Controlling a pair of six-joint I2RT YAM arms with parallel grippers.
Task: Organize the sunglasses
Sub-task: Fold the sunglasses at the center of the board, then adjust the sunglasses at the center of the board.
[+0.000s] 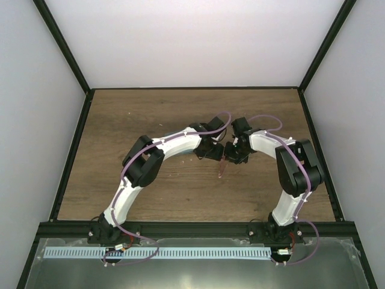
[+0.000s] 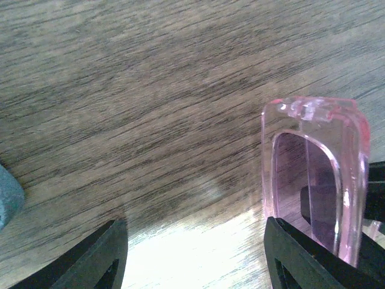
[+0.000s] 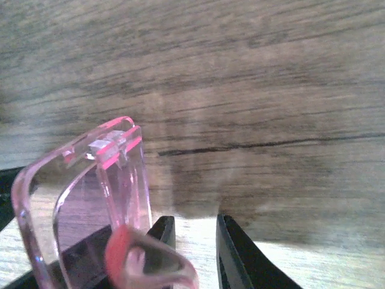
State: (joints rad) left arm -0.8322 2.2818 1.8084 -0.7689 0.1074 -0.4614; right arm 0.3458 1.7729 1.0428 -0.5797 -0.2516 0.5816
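Note:
The sunglasses (image 2: 313, 168), with a clear pink frame and tinted lens, stand on edge on the wooden table. In the left wrist view they are just beyond my right fingertip (image 2: 295, 253), outside the jaws. My left gripper (image 2: 195, 223) is wide open and empty over bare wood. In the right wrist view the sunglasses (image 3: 90, 192) are left of my right gripper (image 3: 192, 218), whose jaws stand a narrow gap apart with only table between them. From above, the two grippers (image 1: 212, 152) (image 1: 233, 155) meet at the table's middle, with a pink sunglasses arm (image 1: 221, 170) poking out below them.
A corner of the teal-blue case (image 2: 7, 195) shows at the left edge of the left wrist view. The wooden table (image 1: 150, 114) is walled by white panels and a black frame (image 1: 72, 156). The cloth is not in view.

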